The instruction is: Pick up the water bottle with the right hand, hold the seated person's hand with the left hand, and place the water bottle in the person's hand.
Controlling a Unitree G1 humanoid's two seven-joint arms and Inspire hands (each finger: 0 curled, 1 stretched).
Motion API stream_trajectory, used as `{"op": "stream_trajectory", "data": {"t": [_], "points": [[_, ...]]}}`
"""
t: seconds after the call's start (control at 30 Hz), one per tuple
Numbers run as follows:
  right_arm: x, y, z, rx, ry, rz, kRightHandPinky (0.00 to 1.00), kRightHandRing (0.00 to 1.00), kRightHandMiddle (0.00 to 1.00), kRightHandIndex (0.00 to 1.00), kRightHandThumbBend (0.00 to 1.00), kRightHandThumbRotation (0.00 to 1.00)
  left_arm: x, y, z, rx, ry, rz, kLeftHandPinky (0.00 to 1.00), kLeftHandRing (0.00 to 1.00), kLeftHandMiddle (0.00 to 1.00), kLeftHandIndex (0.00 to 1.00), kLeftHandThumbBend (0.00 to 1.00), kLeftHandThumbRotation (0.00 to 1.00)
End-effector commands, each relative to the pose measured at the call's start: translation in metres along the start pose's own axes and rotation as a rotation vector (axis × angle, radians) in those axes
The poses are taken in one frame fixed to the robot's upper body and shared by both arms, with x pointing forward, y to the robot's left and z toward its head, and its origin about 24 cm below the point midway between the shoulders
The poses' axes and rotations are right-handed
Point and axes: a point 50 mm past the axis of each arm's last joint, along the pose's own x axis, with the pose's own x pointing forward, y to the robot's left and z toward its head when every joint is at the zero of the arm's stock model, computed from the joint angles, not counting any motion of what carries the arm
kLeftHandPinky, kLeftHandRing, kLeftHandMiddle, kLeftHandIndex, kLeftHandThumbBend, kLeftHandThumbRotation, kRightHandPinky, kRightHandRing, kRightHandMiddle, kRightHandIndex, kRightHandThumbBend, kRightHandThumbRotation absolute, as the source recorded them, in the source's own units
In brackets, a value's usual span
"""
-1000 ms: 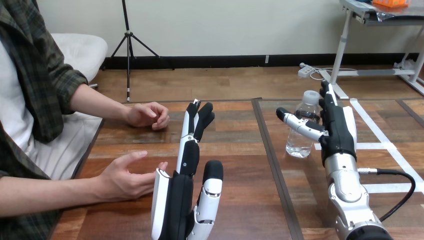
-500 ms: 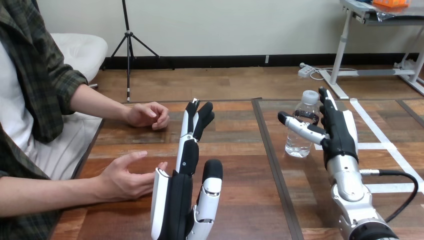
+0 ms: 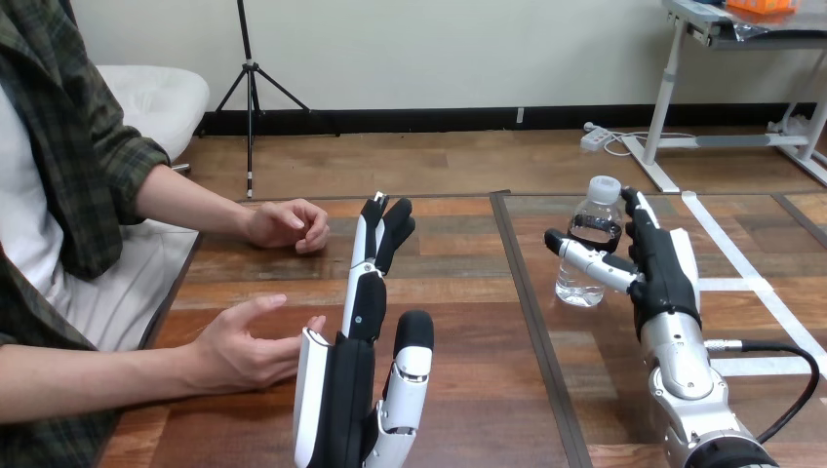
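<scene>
A clear water bottle (image 3: 583, 255) with a white cap stands upright on the table, right of the middle. My right hand (image 3: 659, 261) is beside it on its right, open. The thumb (image 3: 582, 254) reaches across the bottle's front and the straight fingers (image 3: 634, 210) rise along its right side. My left hand (image 3: 357, 375) is raised in the middle, open, fingers straight and pointing forward. The person's hand (image 3: 244, 346) nearer me lies on its side, thumb up, just left of my left hand. I cannot tell if they touch.
The person's other hand (image 3: 288, 224) rests loosely curled on the table further back at the left. A dark seam (image 3: 527, 292) splits the tabletop between my hands. White tape lines (image 3: 733, 255) cross the table's right part.
My right hand has sunk a little and drawn back toward me beside the bottle, so the cap now stands free above its fingers. My left hand and the person's hands have not moved.
</scene>
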Motion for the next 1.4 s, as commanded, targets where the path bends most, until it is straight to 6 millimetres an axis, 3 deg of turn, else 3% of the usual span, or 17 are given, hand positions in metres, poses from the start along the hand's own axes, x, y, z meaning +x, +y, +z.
{"op": "stream_trajectory", "data": {"t": [0.0,1.37], "points": [[0.0186,0.0011,0.0429,-0.005,-0.114,0.007,1.0,1.0,0.99,0.96,0.8,0.25,0.0009,-0.007,0.0104,-0.031,-0.019,0.063,1.0,0.93,0.95,1.0,0.27,1.0],[0.0184,0.0039,0.0364,-0.015,-0.058,-0.006,0.98,0.98,0.97,0.94,0.8,0.23,-0.0009,-0.0051,0.0089,-0.027,-0.011,0.069,0.99,0.92,0.94,1.0,0.26,1.0]]}}
